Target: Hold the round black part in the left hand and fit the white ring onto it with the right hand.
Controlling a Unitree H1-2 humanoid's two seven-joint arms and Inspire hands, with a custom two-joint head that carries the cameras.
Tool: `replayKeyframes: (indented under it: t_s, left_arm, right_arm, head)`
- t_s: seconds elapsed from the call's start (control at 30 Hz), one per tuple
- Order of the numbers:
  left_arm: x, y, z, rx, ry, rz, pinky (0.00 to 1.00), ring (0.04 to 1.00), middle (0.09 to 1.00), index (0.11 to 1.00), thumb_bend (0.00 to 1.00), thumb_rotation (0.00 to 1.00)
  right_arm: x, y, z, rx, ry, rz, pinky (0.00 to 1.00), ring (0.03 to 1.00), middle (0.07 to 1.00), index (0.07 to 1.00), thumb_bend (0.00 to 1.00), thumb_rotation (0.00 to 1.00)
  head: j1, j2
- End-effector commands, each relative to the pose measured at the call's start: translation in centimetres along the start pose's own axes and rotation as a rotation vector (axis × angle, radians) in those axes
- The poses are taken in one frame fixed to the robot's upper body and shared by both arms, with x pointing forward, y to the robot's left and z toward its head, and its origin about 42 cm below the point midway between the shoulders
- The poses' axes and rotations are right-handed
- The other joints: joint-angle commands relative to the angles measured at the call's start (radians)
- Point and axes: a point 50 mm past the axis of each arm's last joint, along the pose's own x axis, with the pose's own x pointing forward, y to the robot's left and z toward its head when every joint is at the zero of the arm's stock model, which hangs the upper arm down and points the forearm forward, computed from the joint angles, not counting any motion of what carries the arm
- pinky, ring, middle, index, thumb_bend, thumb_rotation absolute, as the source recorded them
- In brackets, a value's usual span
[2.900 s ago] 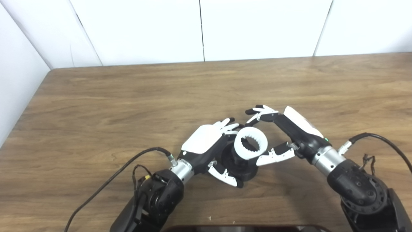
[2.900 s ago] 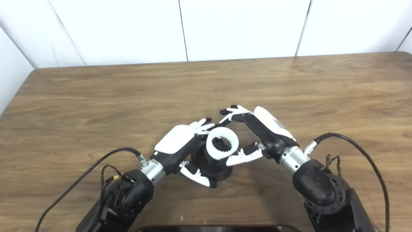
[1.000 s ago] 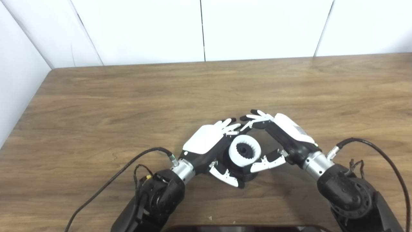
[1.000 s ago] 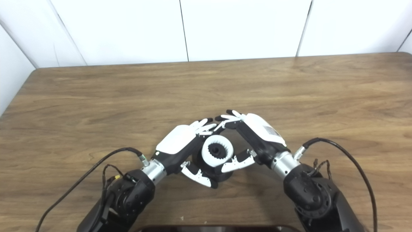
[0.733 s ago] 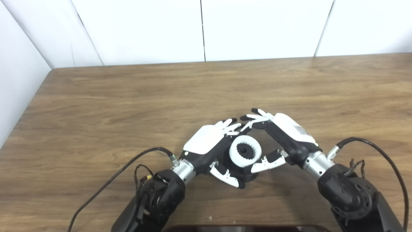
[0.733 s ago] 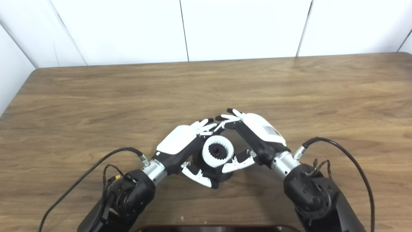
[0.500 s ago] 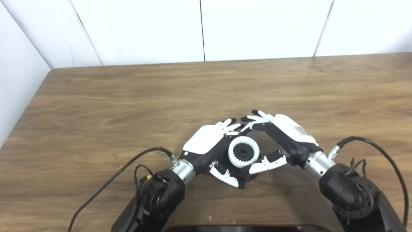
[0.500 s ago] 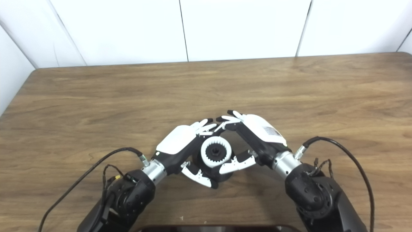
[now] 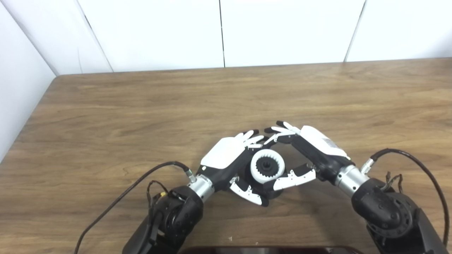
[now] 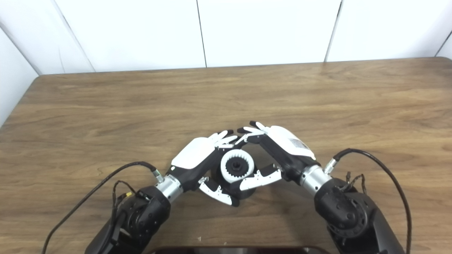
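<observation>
The round black part [image 9: 265,165] stands on the wooden table [image 9: 141,116], and my left hand [image 9: 226,157] is open around its left side, thumb curled under its front. The white toothed ring [image 9: 253,168] sits down around the part's black hub, which shows through the ring's hole. From the right, my right hand [image 9: 312,150] closes on the ring, fingers arched over its far side and thumb against its near right edge. The fingertips of both hands nearly meet behind the ring. The part's lower body is mostly hidden by the hands.
Black cables trail from both wrists, one on the left [image 9: 123,197] and one on the right [image 9: 420,169]. A dark flat object [image 9: 268,249] lies at the near edge. The table's left edge [image 9: 31,120] meets a white wall.
The right hand has carried the ring down and left from above the black part onto its hub, where it settled level. The left hand has kept its place.
</observation>
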Motion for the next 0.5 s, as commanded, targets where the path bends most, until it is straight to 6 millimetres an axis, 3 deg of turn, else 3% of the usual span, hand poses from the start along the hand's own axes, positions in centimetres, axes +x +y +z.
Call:
replayKeyframes:
  t_s: [0.0, 0.47]
  left_arm:
    - [-0.20, -1.41, -0.79, 0.033, 0.043, -0.097, 1.00, 1.000, 0.944, 0.668, 0.93, 0.24]
    - [-0.51, -0.74, -1.32, 0.050, 0.064, -0.063, 0.97, 1.000, 0.927, 0.834, 1.00, 0.29]
  right_arm:
    - [0.08, -0.58, 0.17, -0.013, -0.019, 0.005, 1.00, 1.000, 0.907, 0.678, 1.00, 0.51]
    - [0.09, -0.70, -0.43, 0.004, -0.009, 0.016, 1.00, 1.000, 0.908, 0.667, 1.00, 0.48]
  head:
    - [0.003, 0.000]
    - [0.006, 0.000]
